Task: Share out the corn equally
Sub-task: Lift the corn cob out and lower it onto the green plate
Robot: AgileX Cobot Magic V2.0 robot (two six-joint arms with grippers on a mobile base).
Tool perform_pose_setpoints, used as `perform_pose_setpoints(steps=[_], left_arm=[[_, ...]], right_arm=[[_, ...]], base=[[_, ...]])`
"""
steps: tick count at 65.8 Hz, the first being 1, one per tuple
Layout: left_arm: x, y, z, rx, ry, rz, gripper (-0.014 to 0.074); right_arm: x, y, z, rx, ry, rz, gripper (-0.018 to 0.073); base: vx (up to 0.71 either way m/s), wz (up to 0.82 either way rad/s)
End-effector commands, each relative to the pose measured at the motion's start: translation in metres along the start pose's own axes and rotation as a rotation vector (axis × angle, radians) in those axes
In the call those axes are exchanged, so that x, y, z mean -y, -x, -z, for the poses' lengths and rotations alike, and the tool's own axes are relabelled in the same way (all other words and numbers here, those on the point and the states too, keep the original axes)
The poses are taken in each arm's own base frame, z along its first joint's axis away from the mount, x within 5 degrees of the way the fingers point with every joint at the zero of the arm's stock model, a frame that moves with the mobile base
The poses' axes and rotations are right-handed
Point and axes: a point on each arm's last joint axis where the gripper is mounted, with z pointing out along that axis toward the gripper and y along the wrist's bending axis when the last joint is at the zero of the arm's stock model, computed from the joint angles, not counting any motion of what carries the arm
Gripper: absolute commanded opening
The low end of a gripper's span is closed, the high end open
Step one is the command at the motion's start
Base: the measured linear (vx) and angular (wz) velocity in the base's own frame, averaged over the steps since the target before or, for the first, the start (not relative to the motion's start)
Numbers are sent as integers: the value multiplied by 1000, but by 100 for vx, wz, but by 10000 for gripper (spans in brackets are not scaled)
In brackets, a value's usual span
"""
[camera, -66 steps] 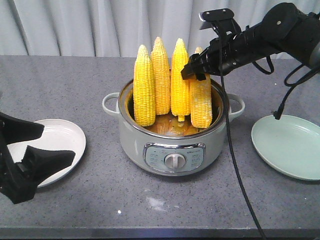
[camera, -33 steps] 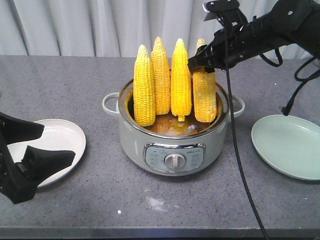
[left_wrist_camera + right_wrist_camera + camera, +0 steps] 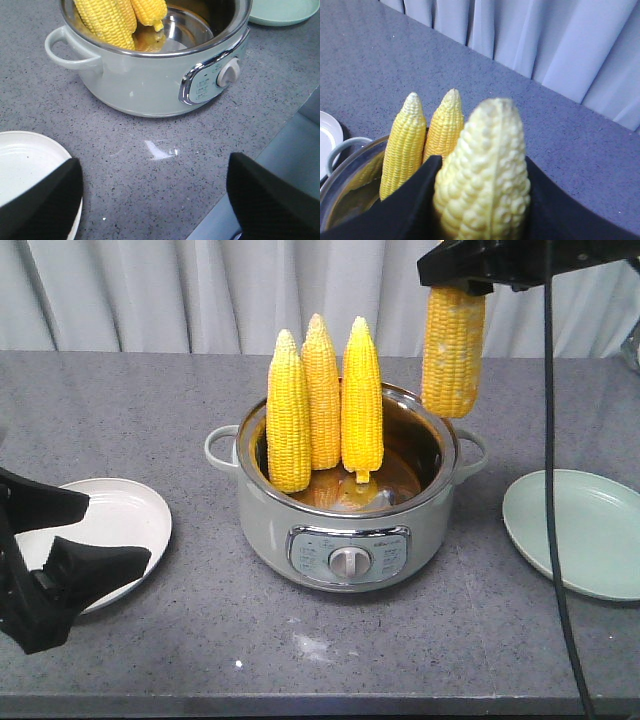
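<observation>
Risen since a second ago: one bright yellow corn cob [image 3: 452, 350]. Left gripper [image 3: 116, 528] gapes by the bare round white plate [image 3: 135, 502]; three cobs [image 3: 322, 390] wait in the grey-green electric pot [image 3: 290, 515]; right gripper [image 3: 456, 282] clamps the fourth; mint plate [image 3: 580, 530] unfilled.

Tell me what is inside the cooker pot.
Three corn cobs stand upright in the pot, toward its left. Its shiny floor shows on the right; the part behind the cobs is hidden.

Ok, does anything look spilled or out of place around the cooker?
Nothing spilled. Only a small pale smear marks the grey speckled countertop in front of the pale green electric pot; scuff or glare, I cannot tell. The right fingers hold one yellow corn cob aloft.
</observation>
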Motion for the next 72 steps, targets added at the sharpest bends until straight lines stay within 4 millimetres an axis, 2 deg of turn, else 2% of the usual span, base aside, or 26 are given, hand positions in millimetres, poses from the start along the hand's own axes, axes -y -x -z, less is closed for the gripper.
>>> perform_pose_setpoints(steps=[1,13,22,34,45,61,72], left_arm=[[2,14,7,84,4,7,558],[2,14,7,85,5,7,558],[2,14,7,85,5,7,558],[2,14,7,85,4,8,558],[2,14,7,85,4,8,558],[2,14,7,83,3,8,558],[3,13,7,78,-1,8,558]], right_arm=[[-9,20,44,111,-61,32,217],[-4,12,70,13,-204,56,217],[9,-1,70,-124,-340,43,217],[35,-25,54,-268,-468,-65,217],[80,-58,30,-442,-501,-220,217],[127,-103,-7,-647,-508,-337,217],[142,-126,-36,-724,-490,-361,217]], base=[[0,0],[0,0],[0,0],[0,0],[0,0],[0,0],[0,0]])
